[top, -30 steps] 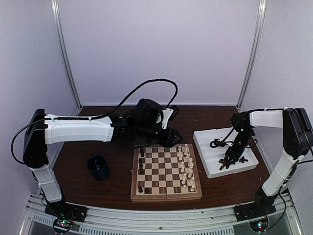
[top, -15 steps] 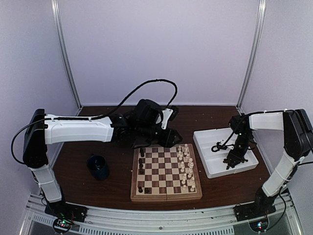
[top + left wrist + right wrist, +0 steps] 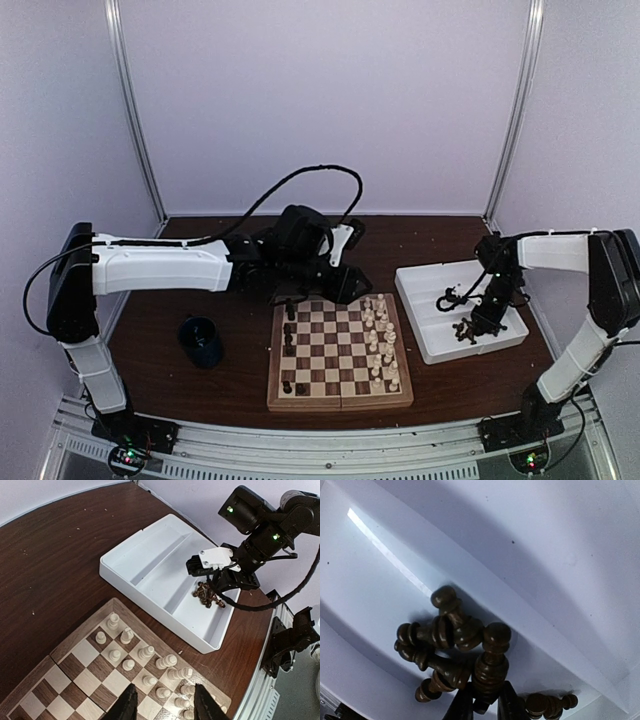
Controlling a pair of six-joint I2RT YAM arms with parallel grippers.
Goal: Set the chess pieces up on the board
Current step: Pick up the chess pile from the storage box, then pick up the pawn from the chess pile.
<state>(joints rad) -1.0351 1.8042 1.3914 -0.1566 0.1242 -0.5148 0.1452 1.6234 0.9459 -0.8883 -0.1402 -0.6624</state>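
now, right claw (image 3: 486,687) nearly closed, gripping dark chess piece (image 3: 492,660)

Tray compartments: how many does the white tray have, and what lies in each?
3. The far compartment, away from the arms' bases, looks empty; the near compartment holds a heap of dark chess pieces. The middle compartment looks empty too.

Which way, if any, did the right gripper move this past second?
Yes: the right gripper, pinching a dark piece, shifted slightly right toward the white tray's right rim.
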